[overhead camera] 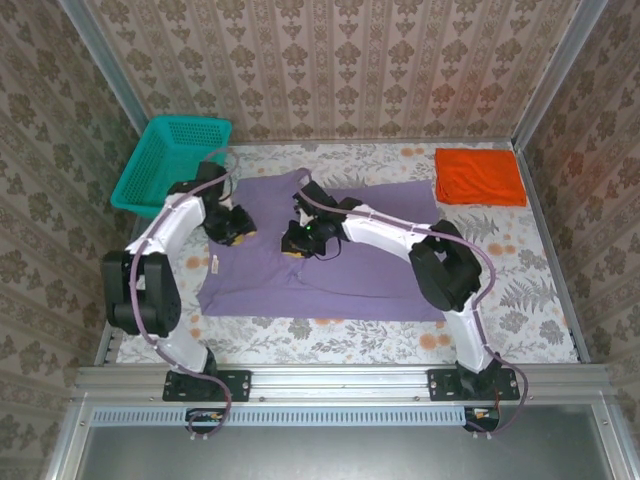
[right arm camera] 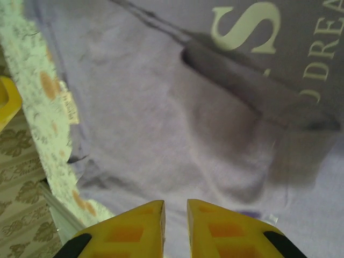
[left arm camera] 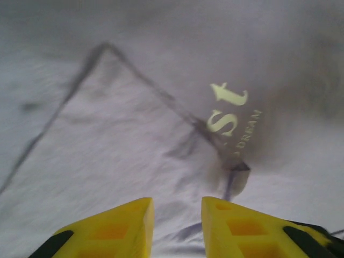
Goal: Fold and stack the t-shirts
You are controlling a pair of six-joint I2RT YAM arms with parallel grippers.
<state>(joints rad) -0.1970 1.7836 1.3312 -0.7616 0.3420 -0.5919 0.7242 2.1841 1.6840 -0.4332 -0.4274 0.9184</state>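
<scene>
T-shirt (overhead camera: 330, 275), lavender, spread; left hand (overhead camera: 240, 235), right hand (overhead camera: 292, 250) above, maybe touching.

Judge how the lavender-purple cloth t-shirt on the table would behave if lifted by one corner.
Probably floppy: the lavender-purple cloth t-shirt lies flat with soft folds, so it would likely drape and sag. It looks thin, so likely light. Pushed, it would probably bunch rather than slide on the floral table cover.

Floral-covered counter (overhead camera: 520, 290), walls on three sides. Middle: purple tee (overhead camera: 340, 270) spread out, white lettering facing up. Far right corner: orange tee (overhead camera: 480, 177), folded rectangle. Far left corner: teal mesh basket (overhead camera: 172, 155), close to the purple tee.
</scene>
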